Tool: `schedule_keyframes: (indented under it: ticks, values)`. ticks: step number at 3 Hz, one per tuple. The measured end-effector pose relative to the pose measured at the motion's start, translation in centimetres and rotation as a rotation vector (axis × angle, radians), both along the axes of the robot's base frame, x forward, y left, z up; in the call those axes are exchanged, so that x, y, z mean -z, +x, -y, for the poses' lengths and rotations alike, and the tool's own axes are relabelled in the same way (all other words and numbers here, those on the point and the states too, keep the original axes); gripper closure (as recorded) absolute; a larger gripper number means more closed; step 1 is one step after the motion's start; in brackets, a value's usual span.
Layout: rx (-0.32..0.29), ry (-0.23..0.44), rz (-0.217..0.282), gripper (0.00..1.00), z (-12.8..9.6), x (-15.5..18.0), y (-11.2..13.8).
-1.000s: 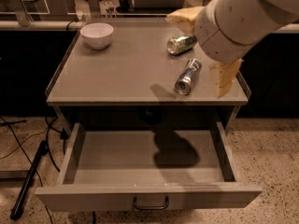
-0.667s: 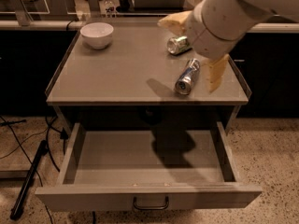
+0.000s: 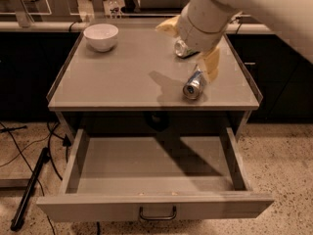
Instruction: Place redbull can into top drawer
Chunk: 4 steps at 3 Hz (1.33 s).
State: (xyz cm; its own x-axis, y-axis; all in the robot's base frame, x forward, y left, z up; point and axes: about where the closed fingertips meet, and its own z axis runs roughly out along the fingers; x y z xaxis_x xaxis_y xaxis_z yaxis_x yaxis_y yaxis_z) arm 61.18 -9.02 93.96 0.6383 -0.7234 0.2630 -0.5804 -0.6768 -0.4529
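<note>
The redbull can [image 3: 194, 84] lies on its side near the front right of the cabinet top, its silver end facing the front. My gripper [image 3: 190, 46] hangs over the right back of the top, above the stubbier greenish can [image 3: 183, 48]. It is open and holds nothing. One cream finger [image 3: 211, 64] points down just behind and to the right of the redbull can, the other [image 3: 167, 26] sticks out to the back left. The top drawer [image 3: 93, 210] is pulled fully out below and is empty inside; its dark handle [image 3: 157, 213] sits at the centre of the front.
A white bowl [image 3: 101, 35] stands at the back left of the cabinet top [image 3: 112, 82]. A raised lip runs along the top's sides. Dark cabinets flank it. Cables and a black rod [image 3: 29, 190] lie on the floor at the left.
My arm has shifted left and back over the top. The lower finger now sits close behind the redbull can. The cans and the drawer have not moved.
</note>
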Motion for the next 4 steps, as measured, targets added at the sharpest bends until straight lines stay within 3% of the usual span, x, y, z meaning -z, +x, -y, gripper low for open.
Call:
schedule_keyframes:
  ticks: [2,4]
  values:
    - [-0.002,-0.067,-0.033,0.00,1.1,2.0,4.9]
    - [0.092,-0.038,-0.177,0.00,4.3,4.4,7.4]
